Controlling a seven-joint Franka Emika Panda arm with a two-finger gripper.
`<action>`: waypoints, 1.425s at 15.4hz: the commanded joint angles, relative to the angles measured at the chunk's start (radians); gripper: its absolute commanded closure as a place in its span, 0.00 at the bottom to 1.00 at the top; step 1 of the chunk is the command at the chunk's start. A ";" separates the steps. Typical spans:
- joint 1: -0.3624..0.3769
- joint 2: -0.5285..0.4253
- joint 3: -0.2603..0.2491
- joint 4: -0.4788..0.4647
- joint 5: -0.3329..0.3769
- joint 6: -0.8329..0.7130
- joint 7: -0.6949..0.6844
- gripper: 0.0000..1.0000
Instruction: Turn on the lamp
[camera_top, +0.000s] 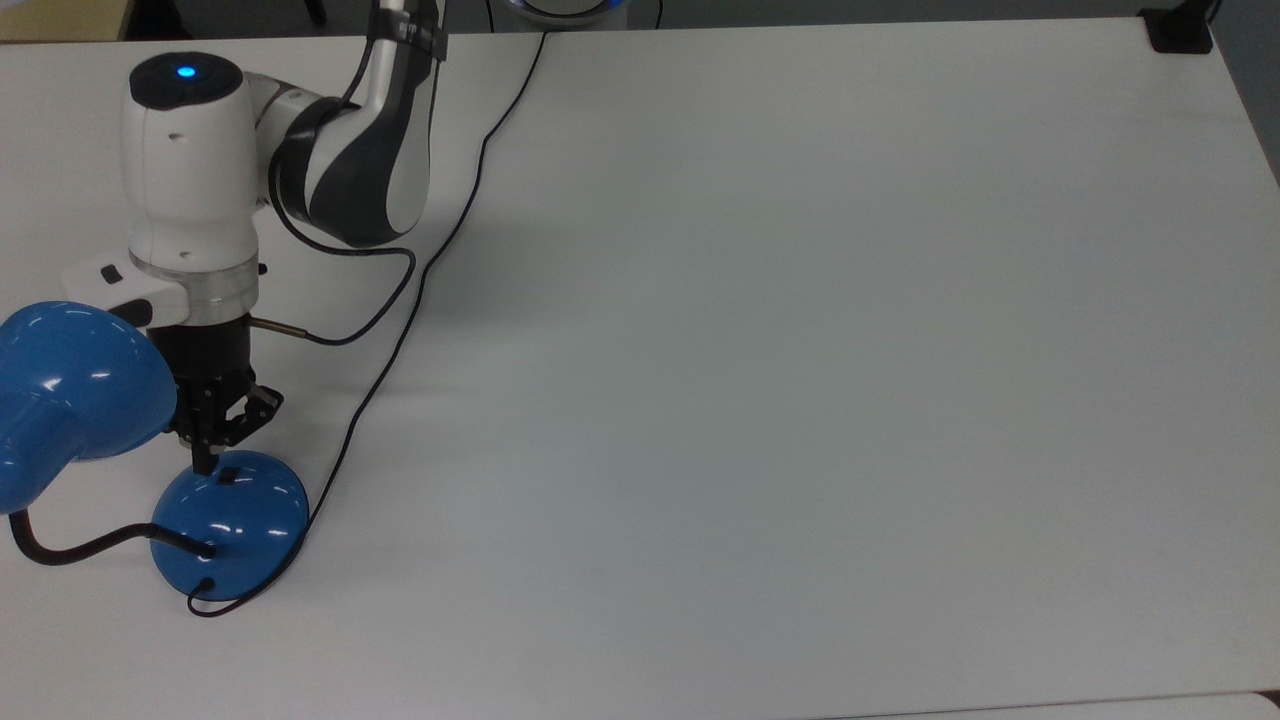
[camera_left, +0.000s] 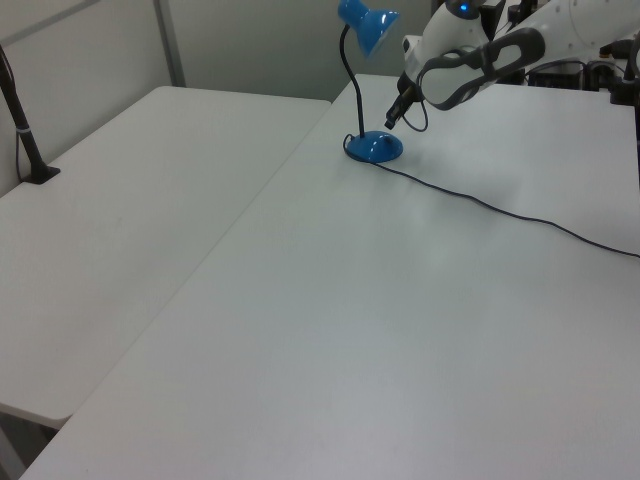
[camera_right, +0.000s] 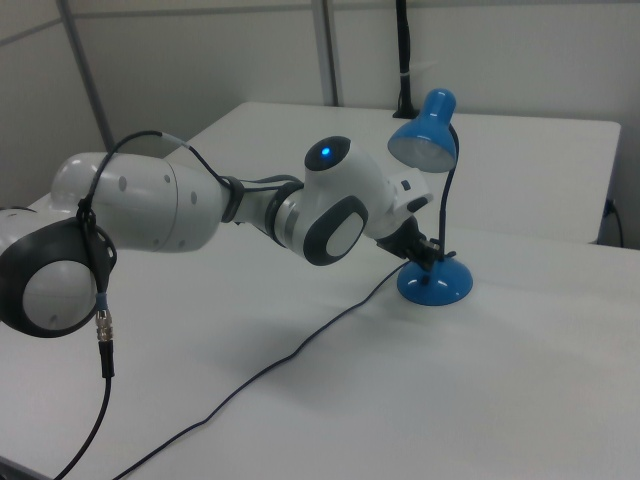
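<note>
Top view: one lamp (camera_top: 229, 520), one cord (camera_top: 420, 280).

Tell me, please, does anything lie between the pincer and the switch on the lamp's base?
Nothing does. In the top view the pincer stands right at the switch on the lamp; whether they touch, I cannot tell.

We found no writing, label, brand, number or sign that we could read on anything in these views.
</note>
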 joint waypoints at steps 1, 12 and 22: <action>-0.009 0.032 0.021 0.029 0.028 0.036 -0.028 1.00; -0.016 0.052 0.031 0.029 0.023 0.037 -0.037 1.00; -0.019 0.113 0.031 0.067 0.022 0.090 -0.036 1.00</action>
